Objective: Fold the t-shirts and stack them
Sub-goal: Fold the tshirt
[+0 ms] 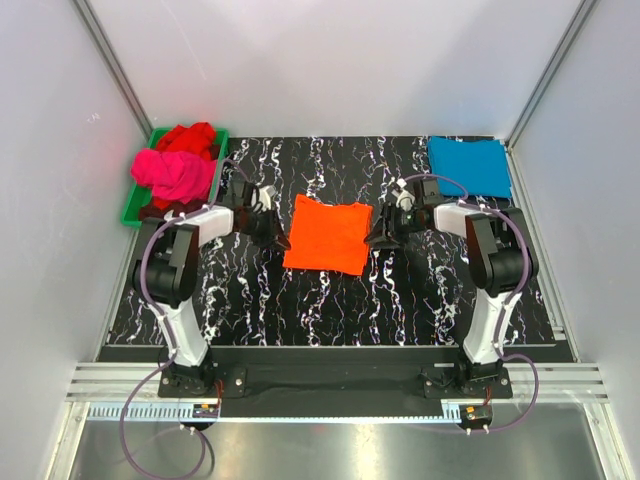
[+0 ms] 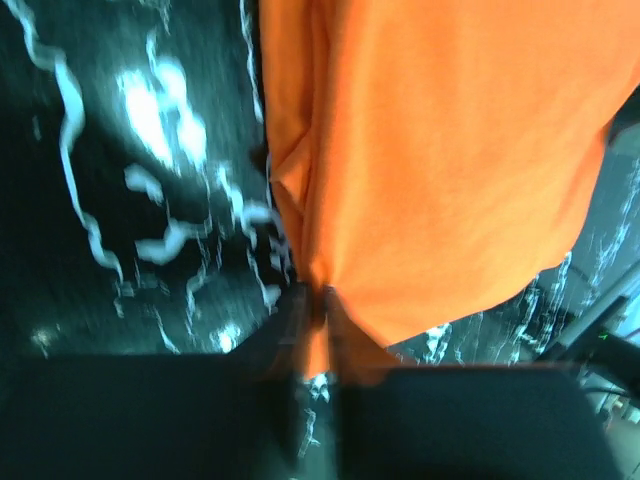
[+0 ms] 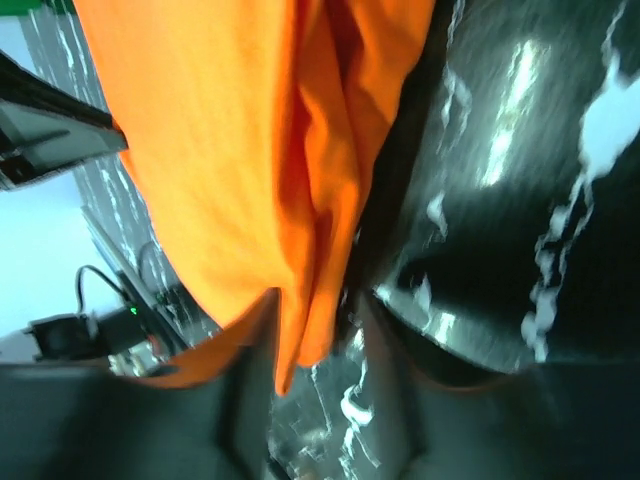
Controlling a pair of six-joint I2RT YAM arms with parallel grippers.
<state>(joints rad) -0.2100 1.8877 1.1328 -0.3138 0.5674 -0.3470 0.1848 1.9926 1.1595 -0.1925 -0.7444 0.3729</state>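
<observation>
**Orange t-shirt (image 1: 327,234) in the middle of the table (image 1: 330,300)**

The left gripper (image 1: 279,239) is clamped on the left edge of the shirt. The right gripper (image 1: 376,238) has the right edge between its jaws; whether they pinch it, I cannot tell.

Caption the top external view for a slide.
Left gripper pinches orange t-shirt, right gripper at its right edge; blue t-shirt folded aside; pink t-shirt, red t-shirt in green tray.

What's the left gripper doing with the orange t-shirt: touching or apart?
Touching. The left wrist view shows the near edge of the orange t-shirt running down between the fingers of the left gripper, pinched there with no gap visible.
</observation>
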